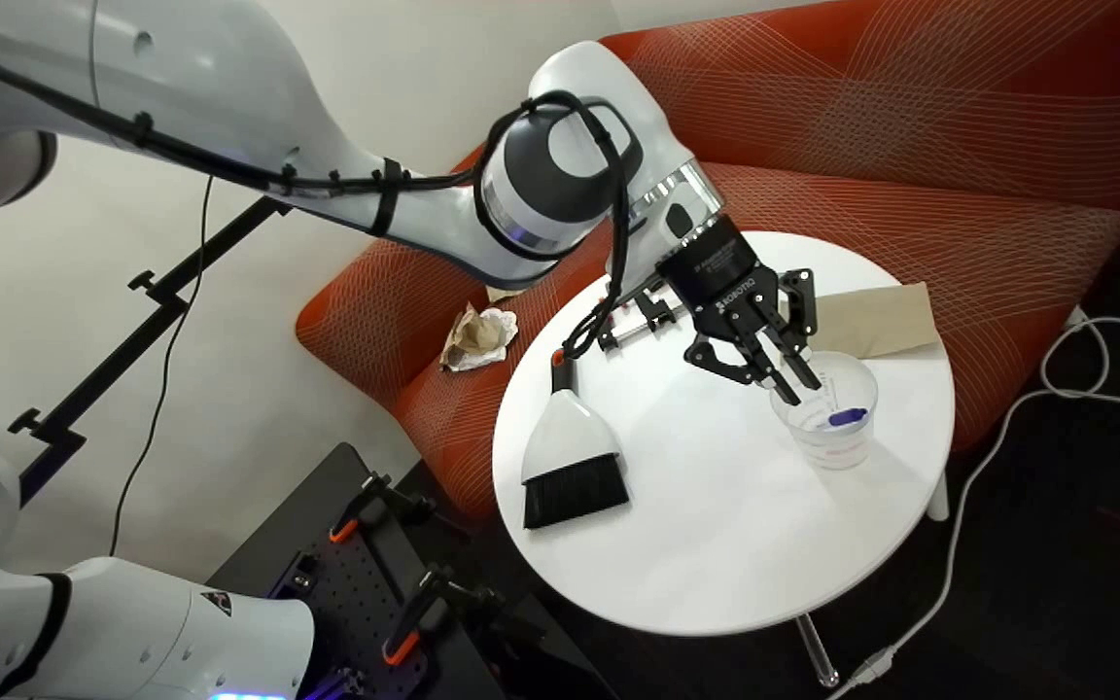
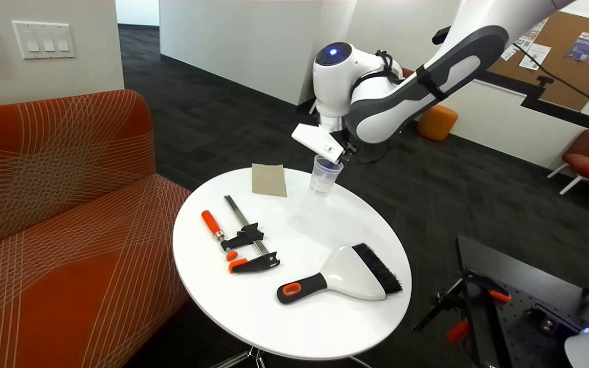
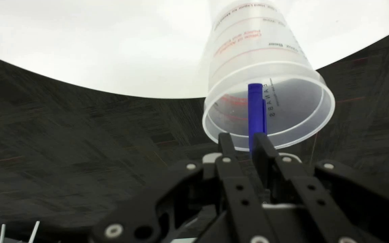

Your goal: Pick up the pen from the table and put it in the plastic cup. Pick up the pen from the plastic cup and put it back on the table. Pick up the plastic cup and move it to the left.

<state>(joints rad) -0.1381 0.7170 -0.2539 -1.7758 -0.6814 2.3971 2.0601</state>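
While in cup point(image 3: 248, 55), pen point(image 3: 255, 108) near end effector point(image 3: 243, 135).

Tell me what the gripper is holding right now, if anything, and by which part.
Nothing: the wrist view shows the gripper open, and in an exterior view the pen shows in the plastic cup, apart from the gripper.
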